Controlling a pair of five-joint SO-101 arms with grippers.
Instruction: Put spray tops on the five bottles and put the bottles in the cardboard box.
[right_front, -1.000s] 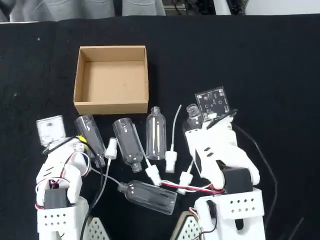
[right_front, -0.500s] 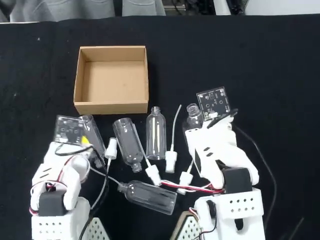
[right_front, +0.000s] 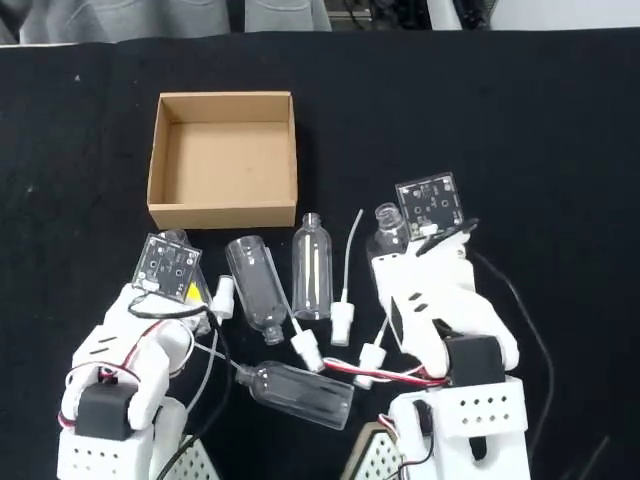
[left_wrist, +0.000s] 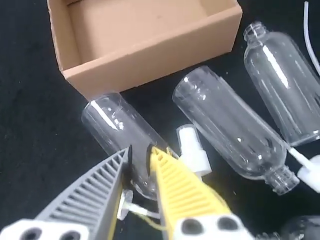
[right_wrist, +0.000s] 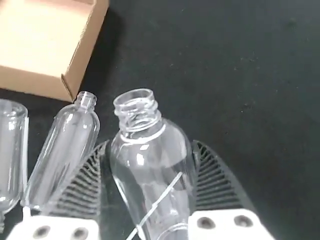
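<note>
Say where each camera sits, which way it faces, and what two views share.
High view: fixed above, facing down on the black table; white left arm and right arm show.
Left wrist view: on the left arm, facing along its grey-and-yellow tool to clear plastic bottles.
Right wrist view: on the right arm, facing its black tool, shut on a clear bottle.
Both wrist views share the brown cardboard box.

High view: fixed above, facing down over the table (right_front: 560, 120). Wrist views: close and low, facing obliquely forward. All three share the cardboard box (right_front: 222, 213) and the middle bottle (right_front: 312, 270).
</note>
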